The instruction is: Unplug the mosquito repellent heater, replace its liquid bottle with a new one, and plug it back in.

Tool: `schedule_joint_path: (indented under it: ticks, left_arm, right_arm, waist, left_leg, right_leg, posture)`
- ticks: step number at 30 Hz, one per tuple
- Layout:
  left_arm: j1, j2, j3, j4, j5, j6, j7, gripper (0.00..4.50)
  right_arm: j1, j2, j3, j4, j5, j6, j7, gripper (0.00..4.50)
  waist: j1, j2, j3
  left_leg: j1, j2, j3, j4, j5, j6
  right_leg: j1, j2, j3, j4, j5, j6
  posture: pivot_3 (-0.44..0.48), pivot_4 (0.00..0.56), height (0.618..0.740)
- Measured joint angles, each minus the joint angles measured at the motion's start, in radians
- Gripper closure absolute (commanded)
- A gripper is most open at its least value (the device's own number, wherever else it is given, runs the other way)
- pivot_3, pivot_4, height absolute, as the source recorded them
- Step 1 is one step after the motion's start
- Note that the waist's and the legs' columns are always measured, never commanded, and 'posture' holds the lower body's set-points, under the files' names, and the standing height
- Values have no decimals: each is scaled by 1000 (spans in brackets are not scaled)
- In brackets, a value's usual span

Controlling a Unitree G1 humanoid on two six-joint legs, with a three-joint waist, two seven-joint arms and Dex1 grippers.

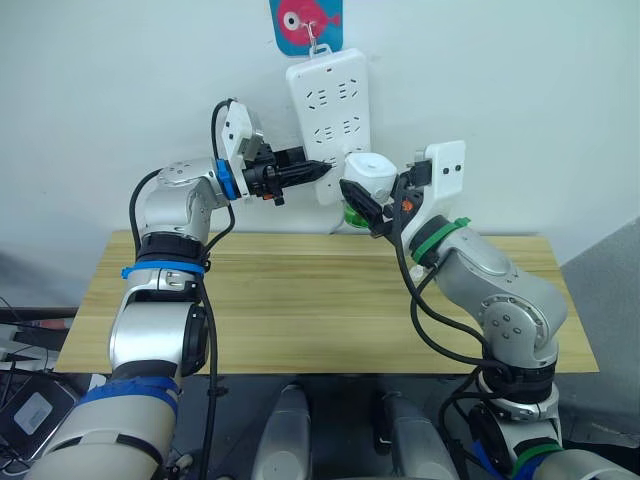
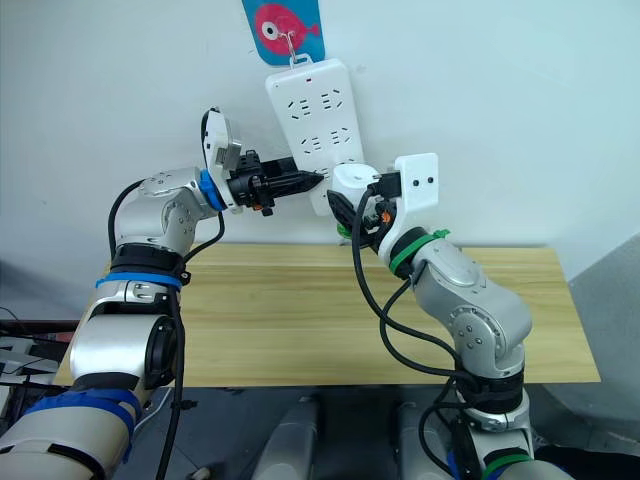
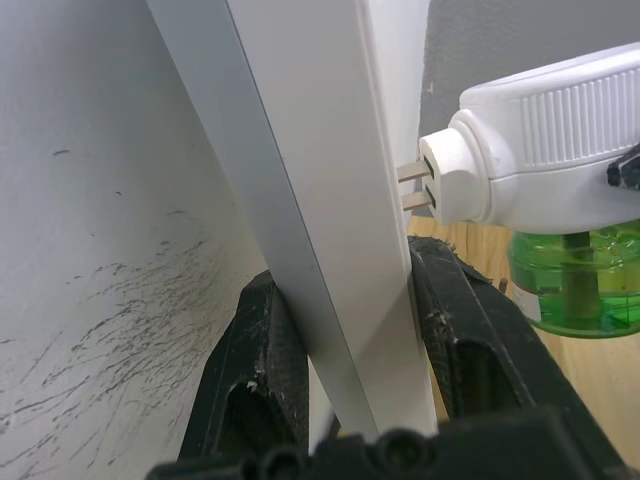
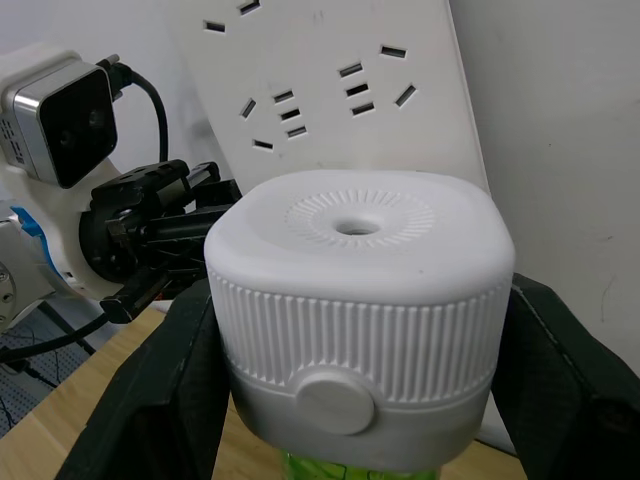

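Heater gripped by right gripper | prongs seemingly half-out | left gripper clamps power strip

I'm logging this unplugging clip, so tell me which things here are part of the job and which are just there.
Part of the job:
- mosquito repellent heater, gripped by the right hand
- green liquid bottle under it
- power strip, edge gripped by the left hand

Just there:
- fish hook sign
- wooden table

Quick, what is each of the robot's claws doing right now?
Left gripper: closed on the edge of the power strip, steadying it.
Right gripper: closed on the mosquito repellent heater, its prongs partly out of the strip.
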Motion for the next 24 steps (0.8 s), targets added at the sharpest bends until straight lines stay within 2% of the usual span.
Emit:
schedule_joint_path:
  ticks: [11,24]
  left_arm:
    - [0,-4,0,0,8,-2,3,3199]
    - [0,-4,1,0,11,-3,3,3199]
  right_arm:
    - [-2,40,-46,1,18,3,-21,1374]
    - [-7,38,-30,1,16,25,-20,1374]
  waist:
    - [0,0,0]
    - [0,0,0]
  left_leg:
    - [0,0,0,0,0,0]
    - [0,0,0,0,0,0]
  right_leg:
    - [0,0,0,0,0,1]
    - [0,0,0,0,-1,1]
  posture:
    - [232,244,740]
    - [238,244,740]
